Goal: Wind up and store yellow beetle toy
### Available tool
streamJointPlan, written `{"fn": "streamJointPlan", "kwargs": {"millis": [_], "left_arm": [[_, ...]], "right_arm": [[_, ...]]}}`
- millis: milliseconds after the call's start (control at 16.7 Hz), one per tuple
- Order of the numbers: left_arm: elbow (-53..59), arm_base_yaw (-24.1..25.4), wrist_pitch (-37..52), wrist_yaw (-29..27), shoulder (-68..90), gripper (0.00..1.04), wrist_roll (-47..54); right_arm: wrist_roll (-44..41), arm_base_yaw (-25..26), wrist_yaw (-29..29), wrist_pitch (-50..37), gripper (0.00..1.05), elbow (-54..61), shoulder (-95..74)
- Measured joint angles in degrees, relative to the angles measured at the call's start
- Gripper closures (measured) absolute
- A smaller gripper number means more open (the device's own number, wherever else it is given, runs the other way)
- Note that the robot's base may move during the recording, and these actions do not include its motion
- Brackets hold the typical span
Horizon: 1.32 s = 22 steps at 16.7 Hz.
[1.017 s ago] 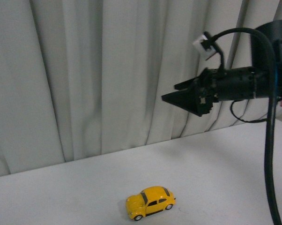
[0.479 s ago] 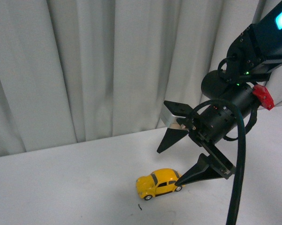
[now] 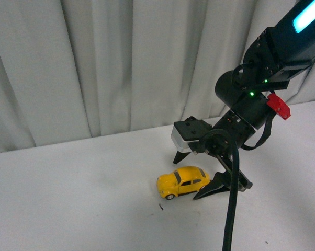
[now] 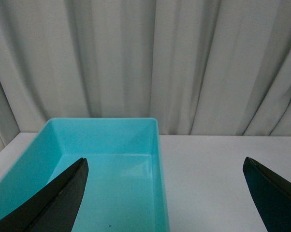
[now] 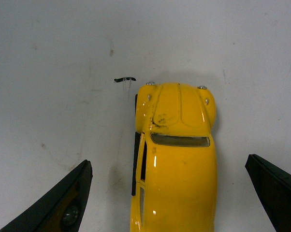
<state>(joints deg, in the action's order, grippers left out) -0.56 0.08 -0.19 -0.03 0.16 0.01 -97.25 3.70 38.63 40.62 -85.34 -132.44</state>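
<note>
The yellow beetle toy (image 3: 182, 182) stands on its wheels on the white table (image 3: 68, 198). My right gripper (image 3: 184, 180) is open and low over the table, one finger (image 3: 177, 158) behind the toy and the other (image 3: 212, 189) in front of it, neither touching. In the right wrist view the yellow beetle toy (image 5: 177, 164) lies between the wide-apart fingers of my right gripper (image 5: 167, 159), hood pointing away. My left gripper (image 4: 165, 159) is open with nothing held. It does not show in the front view.
A turquoise bin (image 4: 157, 145) sits under the left gripper, against the white curtain (image 4: 145, 58). A small dark speck (image 5: 124, 79) lies on the table by the toy's nose. A black cable (image 3: 231, 209) hangs from the right arm.
My right gripper came down from high near the curtain to table level and now straddles the toy. The toy still rests on the table.
</note>
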Motion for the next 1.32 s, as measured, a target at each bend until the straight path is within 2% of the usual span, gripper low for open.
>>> {"fn": "streamJointPlan", "kwargs": {"millis": [239, 299, 359, 419, 538, 598, 957, 1316], "left_arm": [[0.0, 0.0, 0.0, 0.0, 0.0, 0.07, 0.0], [0.0, 0.0, 0.0, 0.0, 0.0, 0.07, 0.0], [0.0, 0.0, 0.0, 0.0, 0.0, 0.07, 0.0], [0.0, 0.0, 0.0, 0.0, 0.0, 0.07, 0.0], [0.0, 0.0, 0.0, 0.0, 0.0, 0.07, 0.0], [0.0, 0.0, 0.0, 0.0, 0.0, 0.07, 0.0], [0.0, 0.0, 0.0, 0.0, 0.0, 0.07, 0.0], [0.0, 0.0, 0.0, 0.0, 0.0, 0.07, 0.0]], "right_arm": [[1.7, -0.1, -2.2, -2.1, 0.07, 0.6, -1.0], [2.2, -0.6, -1.7, -2.2, 0.12, 0.5, -1.8], [2.9, -1.1, -1.4, -2.6, 0.22, 0.5, -2.0], [3.7, -1.9, -0.9, -3.2, 0.39, 0.5, -2.0], [4.5, -2.3, -0.7, -3.8, 0.56, 0.5, -2.0], [4.7, -2.3, -0.3, -3.9, 0.61, 0.5, -2.0], [5.4, -1.9, -0.2, -4.2, 0.63, 0.7, -2.0], [4.6, 0.5, 0.7, -5.0, 0.63, 1.9, -2.1]]}}
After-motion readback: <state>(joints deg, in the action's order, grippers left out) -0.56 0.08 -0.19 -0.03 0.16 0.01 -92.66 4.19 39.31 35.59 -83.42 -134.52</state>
